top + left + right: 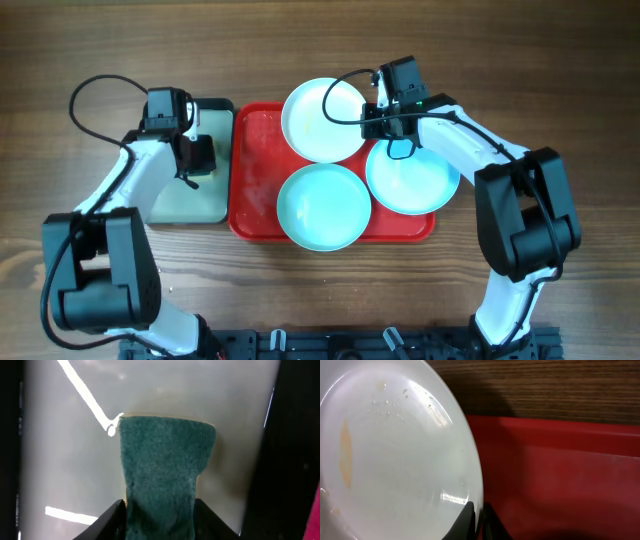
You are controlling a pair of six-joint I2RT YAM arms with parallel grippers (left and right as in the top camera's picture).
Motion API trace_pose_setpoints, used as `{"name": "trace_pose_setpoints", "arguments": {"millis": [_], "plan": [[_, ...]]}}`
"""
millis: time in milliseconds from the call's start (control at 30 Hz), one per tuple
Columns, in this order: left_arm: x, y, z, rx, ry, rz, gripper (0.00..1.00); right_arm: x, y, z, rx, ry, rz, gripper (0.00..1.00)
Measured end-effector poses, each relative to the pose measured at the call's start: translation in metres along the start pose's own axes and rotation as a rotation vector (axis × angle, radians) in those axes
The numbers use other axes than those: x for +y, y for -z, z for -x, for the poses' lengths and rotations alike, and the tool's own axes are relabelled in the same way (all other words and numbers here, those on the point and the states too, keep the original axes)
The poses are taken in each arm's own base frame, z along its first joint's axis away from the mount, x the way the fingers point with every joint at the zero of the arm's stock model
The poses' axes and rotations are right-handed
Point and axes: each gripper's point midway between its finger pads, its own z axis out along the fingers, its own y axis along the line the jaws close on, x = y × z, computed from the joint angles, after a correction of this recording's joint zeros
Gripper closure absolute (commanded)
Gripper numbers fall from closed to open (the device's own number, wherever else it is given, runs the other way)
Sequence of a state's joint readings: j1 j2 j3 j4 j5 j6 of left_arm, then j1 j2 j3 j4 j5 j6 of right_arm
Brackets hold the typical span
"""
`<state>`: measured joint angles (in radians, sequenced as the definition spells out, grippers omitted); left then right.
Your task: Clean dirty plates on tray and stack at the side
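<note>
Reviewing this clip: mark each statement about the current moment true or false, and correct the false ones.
1. The right tool pinches the rim of the white plate. True.
2. The left tool holds a yellow cloth. False: it grips a green sponge.
3. The white plate is spotless. False: an orange smear shows on its surface in the right wrist view.
4. The left tool is above the small pale tray, not the red one. True.
</note>
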<state>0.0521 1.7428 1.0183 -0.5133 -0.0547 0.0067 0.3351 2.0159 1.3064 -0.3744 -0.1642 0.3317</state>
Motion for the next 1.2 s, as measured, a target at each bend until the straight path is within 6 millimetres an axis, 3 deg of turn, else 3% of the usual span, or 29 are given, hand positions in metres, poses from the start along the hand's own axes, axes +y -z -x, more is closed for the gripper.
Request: {"name": "trace_pose_setpoints", "arguments": {"millis": [100, 200, 267, 333, 467, 567, 667, 700, 1000, 1100, 1200], "plan": [[0.000, -0.002, -0.001, 0.003, 0.000, 0.000, 0.68, 0.000, 0.000, 0.000, 0.000, 0.000, 0.000, 0.93], [-0.002, -0.002, 0.001, -0.005, 0.000, -0.011, 0.63, 0.000, 0.000, 0.000, 0.000, 0.000, 0.000, 0.93], [-0.003, -0.006, 0.000, -0.013, 0.001, -0.016, 0.74, 0.000, 0.000, 0.000, 0.000, 0.000, 0.000, 0.94], [-0.004, -0.008, -0.002, -0.018, -0.001, -0.020, 0.77, 0.000, 0.000, 0.000, 0.000, 0.000, 0.000, 0.94], [-0.004, -0.008, -0.002, -0.019, 0.001, -0.020, 0.78, 0.000, 0.000, 0.000, 0.000, 0.000, 0.000, 0.96], [-0.004, -0.009, -0.002, -0.021, 0.002, -0.020, 0.71, 0.000, 0.000, 0.000, -0.001, 0.001, 0.000, 0.96], [-0.004, -0.012, -0.003, -0.031, 0.004, -0.022, 0.93, 0.000, 0.000, 0.000, -0.001, 0.004, 0.000, 0.96], [-0.004, -0.012, -0.003, -0.033, 0.002, -0.022, 0.96, 0.000, 0.000, 0.000, -0.001, 0.004, 0.000, 0.96], [-0.002, -0.011, 0.003, -0.063, 0.004, -0.010, 0.96, -0.001, 0.000, -0.002, 0.010, 0.002, -0.003, 0.96], [-0.001, 0.007, 0.029, -0.182, 0.013, -0.011, 0.96, -0.002, 0.000, -0.005, 0.021, 0.000, -0.007, 0.96], [-0.001, 0.055, 0.064, -0.364, 0.066, -0.030, 0.96, 0.000, 0.000, -0.006, 0.027, -0.001, 0.002, 0.95]]}}
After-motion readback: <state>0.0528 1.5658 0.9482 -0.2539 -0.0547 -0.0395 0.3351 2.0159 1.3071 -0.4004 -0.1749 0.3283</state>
